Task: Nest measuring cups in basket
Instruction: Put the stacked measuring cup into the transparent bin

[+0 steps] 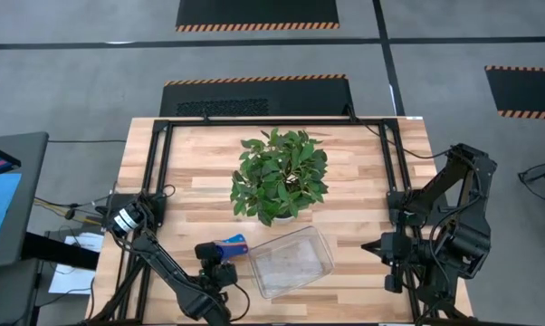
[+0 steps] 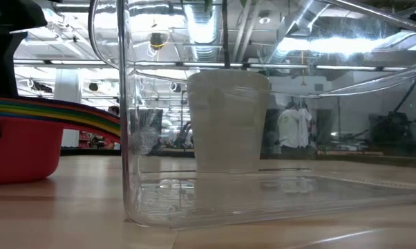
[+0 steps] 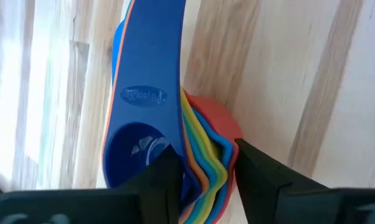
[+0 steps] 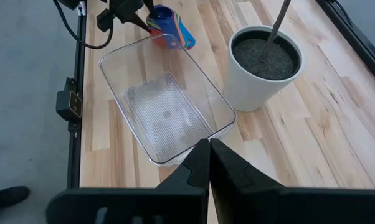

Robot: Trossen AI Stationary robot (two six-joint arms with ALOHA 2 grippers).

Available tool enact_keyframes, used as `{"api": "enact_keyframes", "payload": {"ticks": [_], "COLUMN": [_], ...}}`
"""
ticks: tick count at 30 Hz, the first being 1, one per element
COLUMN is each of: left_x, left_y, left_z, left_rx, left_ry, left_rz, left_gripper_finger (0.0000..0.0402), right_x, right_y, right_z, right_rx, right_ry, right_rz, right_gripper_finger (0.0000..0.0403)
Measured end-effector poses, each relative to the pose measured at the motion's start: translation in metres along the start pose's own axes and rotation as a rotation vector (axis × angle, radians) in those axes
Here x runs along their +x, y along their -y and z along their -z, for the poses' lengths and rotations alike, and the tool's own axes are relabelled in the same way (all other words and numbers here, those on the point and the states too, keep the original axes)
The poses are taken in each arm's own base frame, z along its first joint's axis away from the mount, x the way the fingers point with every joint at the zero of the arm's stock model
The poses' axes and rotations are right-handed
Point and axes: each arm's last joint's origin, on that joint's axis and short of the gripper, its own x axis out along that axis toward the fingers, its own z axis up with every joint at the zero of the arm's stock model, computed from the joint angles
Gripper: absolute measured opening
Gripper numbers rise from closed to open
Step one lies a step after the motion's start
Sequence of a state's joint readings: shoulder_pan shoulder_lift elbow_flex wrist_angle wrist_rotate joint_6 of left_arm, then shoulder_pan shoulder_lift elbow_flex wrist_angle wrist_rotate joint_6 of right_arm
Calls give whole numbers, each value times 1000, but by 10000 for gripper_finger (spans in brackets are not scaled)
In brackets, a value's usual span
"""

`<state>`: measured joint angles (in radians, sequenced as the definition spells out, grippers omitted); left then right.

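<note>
Seven measuring cups (image 3: 175,143) sit already stacked as one rainbow bundle on the bench (image 1: 363,172), just beside the empty clear basket (image 1: 291,263). The left pincer (image 3: 203,171) straddles the fanned handles, fingers now clamped. Light, stiff, slick plastic; pinching the handle stack should lift all together. The right pincer (image 4: 209,165) waits clenched, empty

Left gripper (image 3: 203,171) is reaching toward twelve o'clock, fingers clamped; right gripper (image 4: 208,163) is waiting at three o'clock, fingers together.
</note>
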<state>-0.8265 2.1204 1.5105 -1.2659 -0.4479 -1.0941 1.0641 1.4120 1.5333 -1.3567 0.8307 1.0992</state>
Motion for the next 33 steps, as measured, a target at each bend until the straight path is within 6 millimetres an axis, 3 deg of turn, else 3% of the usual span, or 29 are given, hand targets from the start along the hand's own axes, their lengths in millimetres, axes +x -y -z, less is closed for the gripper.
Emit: {"api": "enact_keyframes", "payload": {"ticks": [9, 18, 33], "left_x": [-12, -24, -59], "left_y": [-6, -1, -12], "left_z": [-2, 1, -8], "left_rx": [-100, -144, -117], "left_ry": [-57, -81, -91], "left_rz": [-54, 0, -3], "left_gripper_finger": [102, 102, 102], "right_x": [0, 0, 0], "right_y": [0, 0, -1], "right_z": [0, 0, 1], "right_rx": [1, 2, 4], "right_ry": [0, -19, -49], "right_rz": [-1, -11, -28], "right_gripper_finger": [27, 27, 27]}}
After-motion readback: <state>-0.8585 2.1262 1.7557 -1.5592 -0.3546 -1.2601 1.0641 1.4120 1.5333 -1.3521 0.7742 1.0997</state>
